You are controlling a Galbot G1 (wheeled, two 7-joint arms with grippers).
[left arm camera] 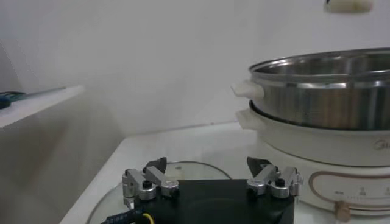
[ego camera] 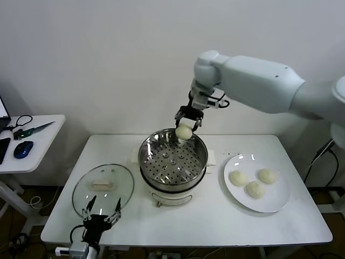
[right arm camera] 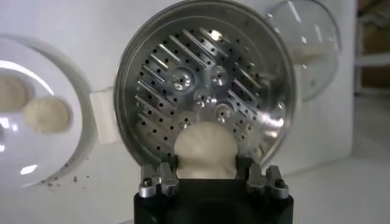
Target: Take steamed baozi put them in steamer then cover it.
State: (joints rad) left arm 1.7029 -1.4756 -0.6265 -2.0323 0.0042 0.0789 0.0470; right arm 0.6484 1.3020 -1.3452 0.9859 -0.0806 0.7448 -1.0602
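Right gripper [ego camera: 188, 123] clenched on a bun [ego camera: 184, 131] above the steamer's [ego camera: 173, 157] far rim; left gripper [ego camera: 102, 211] released, low beside the lid [ego camera: 103, 184]; three buns on plate [ego camera: 269, 204]

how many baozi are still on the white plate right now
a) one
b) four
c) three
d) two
c) three: the head view shows three baozi lying on the plate, while the fourth baozi is gripped in the right hand above the far rim of the empty steamer.
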